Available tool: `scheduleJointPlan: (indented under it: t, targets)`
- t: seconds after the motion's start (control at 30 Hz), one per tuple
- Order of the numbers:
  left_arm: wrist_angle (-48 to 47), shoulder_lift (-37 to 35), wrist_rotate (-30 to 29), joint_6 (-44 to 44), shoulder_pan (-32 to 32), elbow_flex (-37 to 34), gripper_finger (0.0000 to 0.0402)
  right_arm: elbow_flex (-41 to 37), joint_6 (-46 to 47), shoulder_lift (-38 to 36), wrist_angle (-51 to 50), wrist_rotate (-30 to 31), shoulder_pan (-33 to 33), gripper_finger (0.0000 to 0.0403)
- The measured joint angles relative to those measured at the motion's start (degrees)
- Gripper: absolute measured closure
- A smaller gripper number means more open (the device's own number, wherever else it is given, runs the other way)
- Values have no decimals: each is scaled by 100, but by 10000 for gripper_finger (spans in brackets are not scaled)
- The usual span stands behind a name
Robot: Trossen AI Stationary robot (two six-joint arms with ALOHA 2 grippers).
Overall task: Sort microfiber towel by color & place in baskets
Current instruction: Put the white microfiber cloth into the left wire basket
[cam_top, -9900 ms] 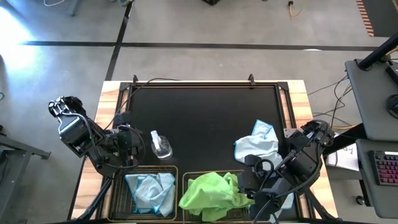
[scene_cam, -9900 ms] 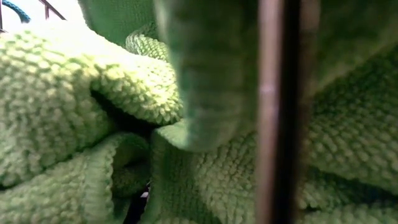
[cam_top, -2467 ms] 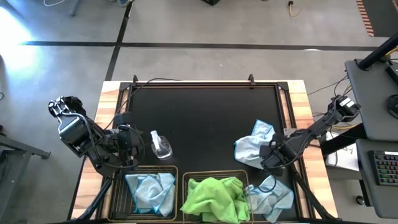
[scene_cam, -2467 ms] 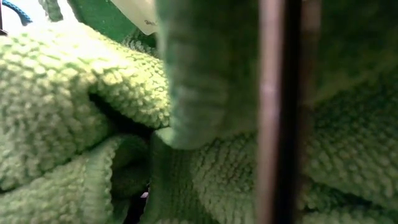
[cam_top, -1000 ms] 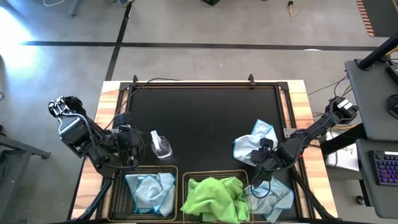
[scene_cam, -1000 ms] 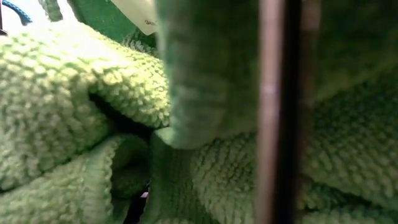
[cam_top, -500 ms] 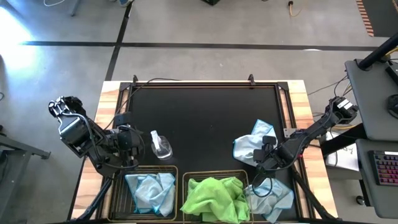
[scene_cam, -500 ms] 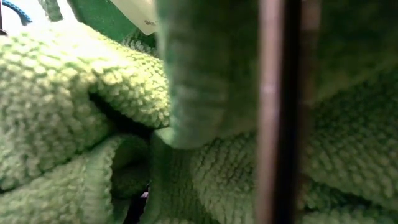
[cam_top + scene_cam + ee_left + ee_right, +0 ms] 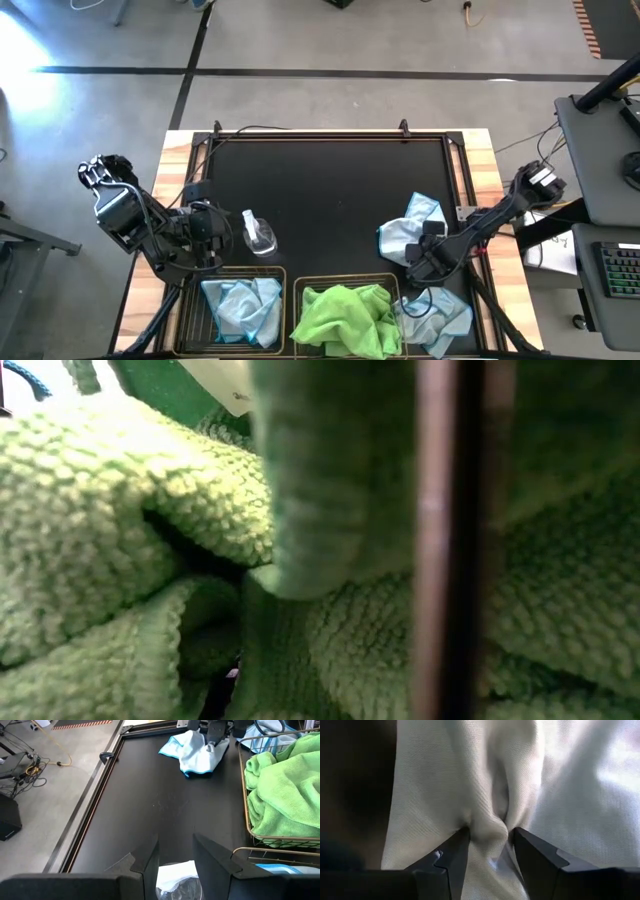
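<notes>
High view: the left basket holding blue cloth sits far across from the right gripper; a pale blue towel lies bunched directly beneath that gripper, no clear long axis; its fingers pinch a fold; the left gripper, apart and empty, waits much farther off, over the spray bottle.

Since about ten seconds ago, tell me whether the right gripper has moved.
Yes. The right gripper has left the green-towel basket and gone away from the table's near edge to the light blue towel lying on the mat, where its fingers pinch a fold.
</notes>
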Motion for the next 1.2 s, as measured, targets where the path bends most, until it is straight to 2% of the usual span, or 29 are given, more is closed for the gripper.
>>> scheduleJointPlan:
  t: [0.3, 0.63, 0.9, 1.2]
  targets:
    - [-2, 0, 0, 0, 0, -1, 299, 72, 3, 421, 30, -99, 0, 279]
    - [0, 0, 0, -2, 0, -2, 299, 391, 3, 229, 179, -106, 2, 386]
    - [2, 0, 0, -2, 0, -2, 299, 647, -12, -68, 87, 39, 2, 390]
    - [11, 0, 0, -4, 0, -2, 299, 1231, -3, -688, -687, 1046, 2, 390]
